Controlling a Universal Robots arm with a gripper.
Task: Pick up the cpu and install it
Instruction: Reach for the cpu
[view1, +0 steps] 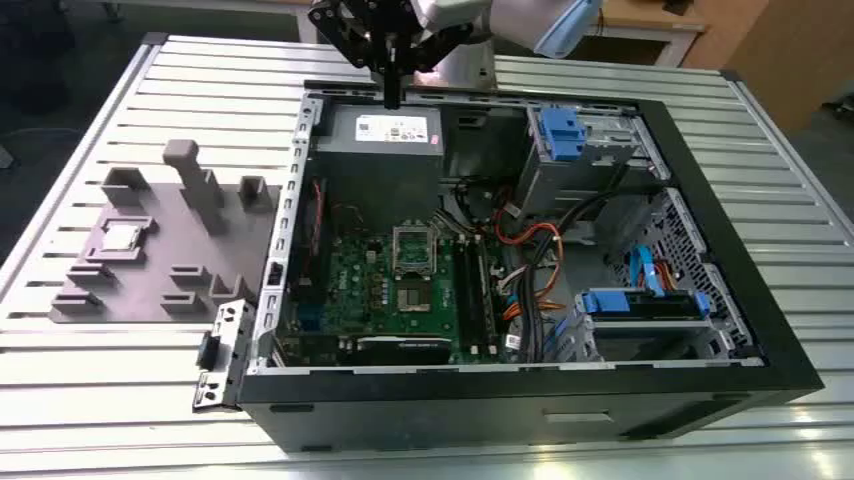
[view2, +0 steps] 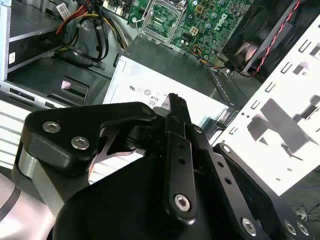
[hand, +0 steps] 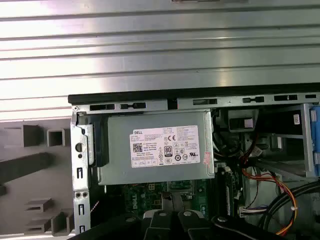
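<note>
Room: a dark floor lies past the table's corners, and pale wooden furniture stands beyond the case's far wall.
Table: a slatted silver aluminium table carries everything. Bare slats show beyond the case's far wall and along both of its sides.
Case: an open black metal computer case lies on its side, its interior facing up.
Arm: a pale grey robot arm comes in from beyond the case's far wall, wrist turned straight down.
Tray: a flat grey plastic fixture tray with raised blocks lies just beside the case, on the exterior view's left.
Power supply: a grey metal power supply box with a white label sits inside the case, against the far wall.
Motherboard: a green circuit board lies on the case floor on the near side of the power supply. A silver socket frame stands upright on it.
Cables: a bundle of orange and black cables runs through the case's middle.
Gripper: the black linkage gripper hangs over the case's far wall, above the power supply's far edge. Its fingers are pressed together with nothing between them.
Cpu: the small square silver-topped cpu rests in a recess of the tray outside the case, well apart from the gripper.
</note>
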